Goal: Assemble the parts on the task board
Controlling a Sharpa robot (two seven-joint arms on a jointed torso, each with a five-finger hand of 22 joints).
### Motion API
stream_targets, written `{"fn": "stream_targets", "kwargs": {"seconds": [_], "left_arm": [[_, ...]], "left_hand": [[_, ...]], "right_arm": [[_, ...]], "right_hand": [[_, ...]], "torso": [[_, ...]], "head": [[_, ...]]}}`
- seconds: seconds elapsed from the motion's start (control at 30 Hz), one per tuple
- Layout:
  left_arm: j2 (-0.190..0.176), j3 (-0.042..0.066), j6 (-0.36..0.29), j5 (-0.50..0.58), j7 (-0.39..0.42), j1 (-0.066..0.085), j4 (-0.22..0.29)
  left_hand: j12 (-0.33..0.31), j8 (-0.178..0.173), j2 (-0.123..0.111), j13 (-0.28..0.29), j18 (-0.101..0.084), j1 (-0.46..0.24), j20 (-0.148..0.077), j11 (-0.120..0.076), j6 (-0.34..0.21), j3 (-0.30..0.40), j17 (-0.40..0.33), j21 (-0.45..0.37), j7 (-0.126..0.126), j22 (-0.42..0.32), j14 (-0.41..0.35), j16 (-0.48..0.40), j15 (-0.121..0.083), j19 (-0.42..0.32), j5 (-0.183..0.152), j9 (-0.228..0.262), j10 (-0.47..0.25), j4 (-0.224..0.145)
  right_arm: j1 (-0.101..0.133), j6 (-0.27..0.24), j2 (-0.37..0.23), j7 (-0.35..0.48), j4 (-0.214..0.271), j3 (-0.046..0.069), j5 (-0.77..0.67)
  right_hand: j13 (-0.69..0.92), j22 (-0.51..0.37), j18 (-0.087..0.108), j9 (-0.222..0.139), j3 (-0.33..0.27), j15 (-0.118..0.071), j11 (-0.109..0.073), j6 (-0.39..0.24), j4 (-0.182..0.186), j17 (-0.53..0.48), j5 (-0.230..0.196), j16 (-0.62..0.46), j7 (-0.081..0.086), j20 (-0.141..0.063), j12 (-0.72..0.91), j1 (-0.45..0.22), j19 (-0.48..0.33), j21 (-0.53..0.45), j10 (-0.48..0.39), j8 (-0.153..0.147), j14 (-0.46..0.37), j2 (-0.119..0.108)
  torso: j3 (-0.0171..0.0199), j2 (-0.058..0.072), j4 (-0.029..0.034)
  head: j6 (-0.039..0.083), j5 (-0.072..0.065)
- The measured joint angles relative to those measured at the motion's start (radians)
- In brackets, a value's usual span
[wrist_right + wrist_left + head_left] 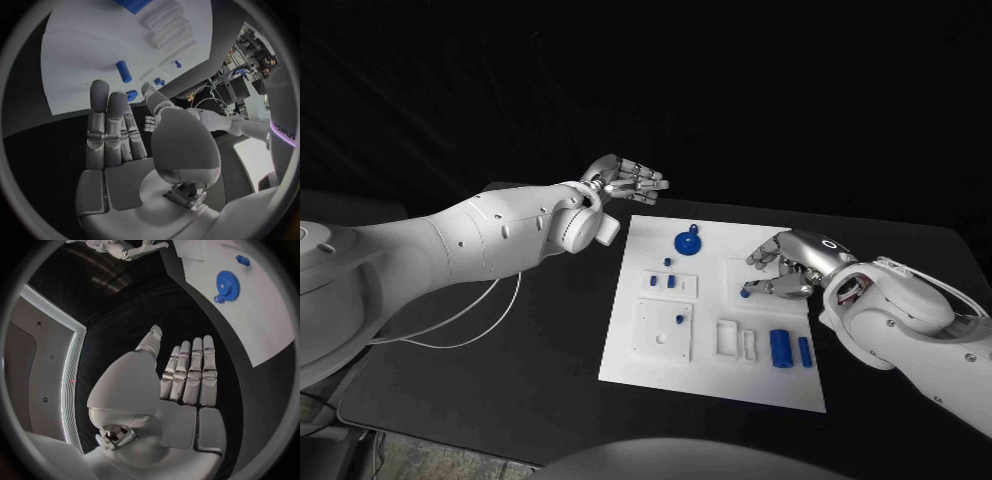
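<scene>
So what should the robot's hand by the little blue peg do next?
Probably lower the right hand a little and pinch the small blue peg lying on the white board. That hand hovers open right beside it, holding nothing, while the left hand is off past the board's far corner.

Left white arm enters from the left edge, forearm extended; its silver many-fingered left hand (625, 180) holds nothing, fingers (190, 371) straight and side by side, thumb apart. Right white arm enters from the right edge, bent; its silver right hand (788, 264) is likewise empty, fingers (111, 122) extended.
</scene>
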Motion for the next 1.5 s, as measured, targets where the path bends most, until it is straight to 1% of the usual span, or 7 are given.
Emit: {"fn": "stream_targets", "kwargs": {"seconds": [0.13,0.3,0.43,0.6,1.07,1.27,1.5], "left_arm": [[-0.001,0.0,0.001,0.0,0.0,0.0,0.0],[-0.002,0.0,0.001,0.0,0.0,0.0,0.0],[-0.003,0.0,0.001,0.0,0.0,0.0,0.0],[-0.003,0.0,0.001,0.0,0.0,0.0,0.0],[-0.003,0.0,0.003,0.0,0.0,0.0,0.0],[-0.003,0.0,0.005,0.0,-0.001,0.0,0.0],[-0.003,0.0,0.006,0.0,-0.001,0.0,0.0]], "left_hand": [[0.0,0.0,0.0,0.0,0.0,0.0,0.0,0.0,0.0,0.0,0.0,0.0,0.0,0.0,0.0,0.0,0.0,0.0,0.0,0.0,0.0,0.0],[0.0,0.0,0.0,0.0,0.0,0.0,0.0,0.0,0.0,0.0,0.0,0.0,0.0,0.0,0.0,0.0,0.0,0.0,0.0,0.0,0.0,0.0],[0.0,0.0,0.0,0.0,0.0,0.0,0.0,0.0,0.0,0.0,0.0,0.0,0.0,0.0,0.0,0.0,0.0,0.0,0.0,0.0,0.0,0.0],[0.0,0.0,0.0,0.0,0.0,0.0,0.0,0.0,0.0,0.0,0.0,0.0,0.0,0.0,0.0,0.0,0.0,0.0,0.0,0.0,0.0,0.0],[0.0,0.0,0.0,0.0,0.0,0.0,0.0,0.0,0.0,0.0,0.0,0.0,0.0,0.0,0.0,0.0,0.0,0.0,0.0,0.0,0.0,0.0],[0.0,0.0,0.0,0.0,0.0,0.0,0.0,0.0,0.0,0.0,0.0,0.0,0.0,0.0,0.0,0.0,0.0,0.0,0.0,0.0,0.0,0.0],[0.0,0.0,0.004,0.0,0.0,0.004,0.0,0.0,0.0,0.0,0.0,0.0,0.0,0.0,0.0,0.0,0.0,0.0,0.0,0.0,0.0,0.0]], "right_arm": [[-0.001,0.015,0.008,-0.004,-0.015,-0.009,-0.015],[-0.002,0.031,0.016,-0.008,-0.027,-0.017,-0.031],[-0.002,0.041,0.022,-0.01,-0.031,-0.022,-0.039],[-0.003,0.05,0.03,-0.01,-0.037,-0.033,-0.045],[-0.004,0.054,0.051,-0.011,-0.055,-0.048,-0.055],[-0.003,0.049,0.056,-0.015,-0.062,-0.051,-0.059],[-0.003,0.027,0.062,-0.031,-0.066,-0.056,-0.072]], "right_hand": [[0.0,0.013,0.0,0.0,0.035,0.0,0.0,0.0,-0.006,-0.002,0.0,0.0,0.0,0.0,0.0,0.0,0.0,-0.011,0.0,0.0,0.0,0.0],[0.0,0.029,-0.001,0.0,0.128,0.0,-0.004,0.0,-0.021,-0.002,0.0,0.003,0.0,0.0,0.0,-0.001,0.0,-0.015,0.012,0.0,0.0,-0.001],[0.0,0.041,-0.001,0.0,0.189,0.0,-0.006,0.009,-0.029,-0.002,0.0,0.004,-0.004,0.0,0.0,-0.014,0.0,-0.015,0.024,0.0,0.0,-0.014],[0.0,0.057,-0.002,0.0,0.246,0.0,-0.013,0.022,-0.036,0.0,0.0,0.008,-0.006,0.0,0.0,-0.021,0.0,-0.015,0.038,0.0,0.0,-0.007],[0.0,0.076,-0.008,0.0,0.3,0.0,-0.021,0.058,-0.03,0.005,-0.004,0.008,-0.011,0.0,0.0,-0.031,0.0,-0.015,0.068,0.0,0.0,0.003],[-0.001,0.087,-0.008,0.001,0.318,-0.005,-0.032,0.093,-0.024,0.007,-0.004,0.008,-0.02,0.0,0.0,-0.036,0.0,-0.003,0.105,0.005,0.005,0.039],[0.0,0.106,-0.024,0.007,0.369,-0.028,-0.049,0.146,-0.037,0.012,-0.008,0.007,-0.03,-0.025,-0.008,-0.042,0.002,0.014,0.171,0.005,0.009,0.068]], "torso": [[-0.0005,0.0,0.0002],[-0.0007,0.0,0.0001],[-0.0007,-0.001,-0.0002],[-0.0007,-0.001,-0.0003],[-0.0003,-0.001,-0.0005],[-0.0005,-0.001,-0.0007],[-0.0004,-0.001,-0.0003]], "head": [[-0.001,-0.001],[-0.003,-0.002],[-0.005,-0.001],[-0.006,0.001],[-0.006,0.005],[-0.007,0.005],[-0.01,0.004]]}}
